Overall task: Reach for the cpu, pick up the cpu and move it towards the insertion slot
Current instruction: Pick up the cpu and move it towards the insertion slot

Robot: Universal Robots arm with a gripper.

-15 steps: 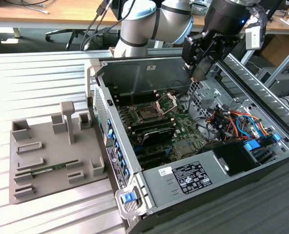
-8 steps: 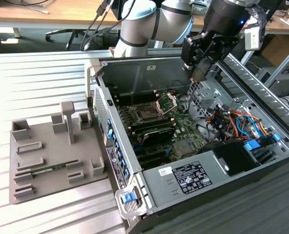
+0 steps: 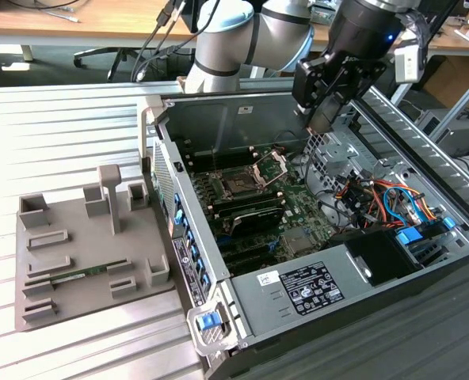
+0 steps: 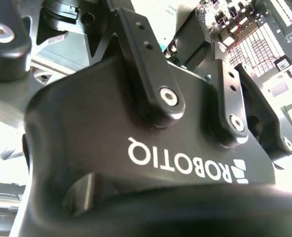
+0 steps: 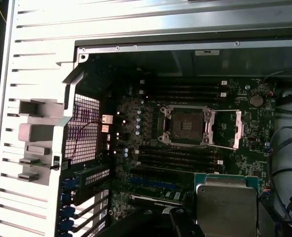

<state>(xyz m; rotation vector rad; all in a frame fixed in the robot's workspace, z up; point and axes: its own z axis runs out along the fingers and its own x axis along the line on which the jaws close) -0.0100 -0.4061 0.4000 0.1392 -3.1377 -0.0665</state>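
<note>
The cpu point(image 5: 226, 205), a flat square chip with a pale metallic top and a green rim, sits close under the camera in the first wrist view. My gripper point(image 3: 320, 119) hangs over the back of the open computer case, toward the exterior view's right, shut on the chip. The insertion slot point(image 3: 238, 187) lies lower and toward the exterior view's left of the gripper, on the green motherboard. In the first wrist view the slot point(image 5: 185, 126) shows a dark centre, with its metal load plate point(image 5: 237, 129) swung open beside it. The gripper's black housing point(image 4: 136, 123) shows in the second wrist view.
A grey plastic tray point(image 3: 60, 237) with recesses and a green memory stick point(image 3: 72, 277) lies outside the case at the exterior view's left. Black memory slots point(image 3: 246, 212) run beside the socket. Cables point(image 3: 369, 198) and a power supply point(image 3: 314, 285) crowd the case's right side.
</note>
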